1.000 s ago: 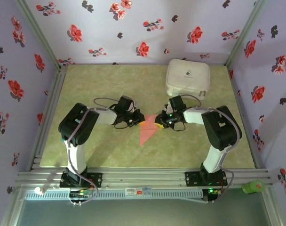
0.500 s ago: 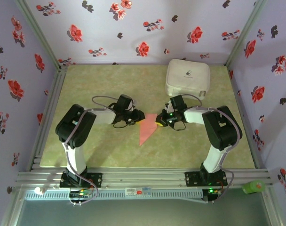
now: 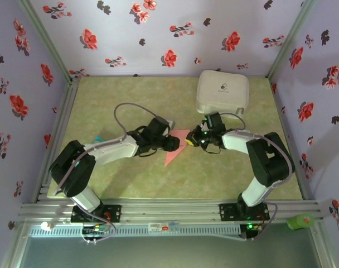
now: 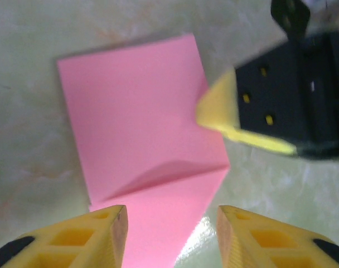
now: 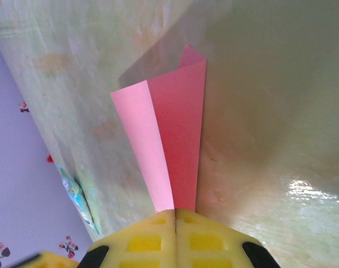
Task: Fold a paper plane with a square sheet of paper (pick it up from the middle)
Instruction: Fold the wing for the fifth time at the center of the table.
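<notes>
Paper [image 5: 175, 139] pinched in right gripper [image 5: 175, 215] — left gripper [image 4: 172, 223] (jaws apart) nearby.

We look into a booth whose back wall [image 3: 158, 33] and side walls [image 3: 19, 84] are papered in pale lavender, strewn with red blossoms and a few dark ones. Slanting aluminium posts [image 3: 47, 39] mark the far corners. The table top [image 3: 102, 95] is a glossy mat marbled in pale green and beige, edged by aluminium rails [image 3: 169, 209] on the near side. In the right wrist view, we catch a bright glare [image 5: 311, 190] on the mat. Beyond the rails lies a dull grey-green surface [image 3: 169, 251].
</notes>
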Robot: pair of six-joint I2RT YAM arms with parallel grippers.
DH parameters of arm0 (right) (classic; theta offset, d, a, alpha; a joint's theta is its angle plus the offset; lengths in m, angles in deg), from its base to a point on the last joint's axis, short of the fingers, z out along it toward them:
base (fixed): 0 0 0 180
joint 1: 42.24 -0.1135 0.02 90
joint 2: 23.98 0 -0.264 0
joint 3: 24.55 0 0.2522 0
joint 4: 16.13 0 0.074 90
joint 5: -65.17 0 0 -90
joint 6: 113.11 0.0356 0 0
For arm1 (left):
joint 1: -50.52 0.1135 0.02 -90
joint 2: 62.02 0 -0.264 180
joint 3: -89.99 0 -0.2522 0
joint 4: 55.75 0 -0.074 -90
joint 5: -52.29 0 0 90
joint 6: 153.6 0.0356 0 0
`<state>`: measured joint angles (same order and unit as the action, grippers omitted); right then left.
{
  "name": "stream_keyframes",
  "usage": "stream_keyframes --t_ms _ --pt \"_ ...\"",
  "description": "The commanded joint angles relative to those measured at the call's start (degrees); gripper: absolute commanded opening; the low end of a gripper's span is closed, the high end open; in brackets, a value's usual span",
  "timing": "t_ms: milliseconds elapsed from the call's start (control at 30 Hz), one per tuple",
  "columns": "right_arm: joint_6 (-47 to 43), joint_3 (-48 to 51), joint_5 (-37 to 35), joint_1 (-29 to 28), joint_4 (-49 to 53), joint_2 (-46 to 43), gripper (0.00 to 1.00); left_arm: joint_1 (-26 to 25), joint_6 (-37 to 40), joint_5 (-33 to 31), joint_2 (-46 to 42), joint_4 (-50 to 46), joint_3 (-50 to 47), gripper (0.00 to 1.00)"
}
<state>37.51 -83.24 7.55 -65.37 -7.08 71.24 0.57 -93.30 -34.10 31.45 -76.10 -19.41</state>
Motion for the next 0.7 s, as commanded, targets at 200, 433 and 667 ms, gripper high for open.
stream_keyframes --t_ms 200,433,667 --pt "0.22 -1.15 0.01 0.09 1.55 -0.74 0.00 -8.16 9.45 -13.15 4.83 -4.25 2.34 0.54" --pt "0.96 -0.86 -0.16 0.12 0.36 -0.86 0.00 -11.69 10.18 -22.13 9.85 -8.87 6.05 0.55" --pt "1.34 -1.04 -0.04 0.13 -0.15 -0.91 0.00 -12.34 9.74 -24.29 11.85 -9.65 6.87 0.53"
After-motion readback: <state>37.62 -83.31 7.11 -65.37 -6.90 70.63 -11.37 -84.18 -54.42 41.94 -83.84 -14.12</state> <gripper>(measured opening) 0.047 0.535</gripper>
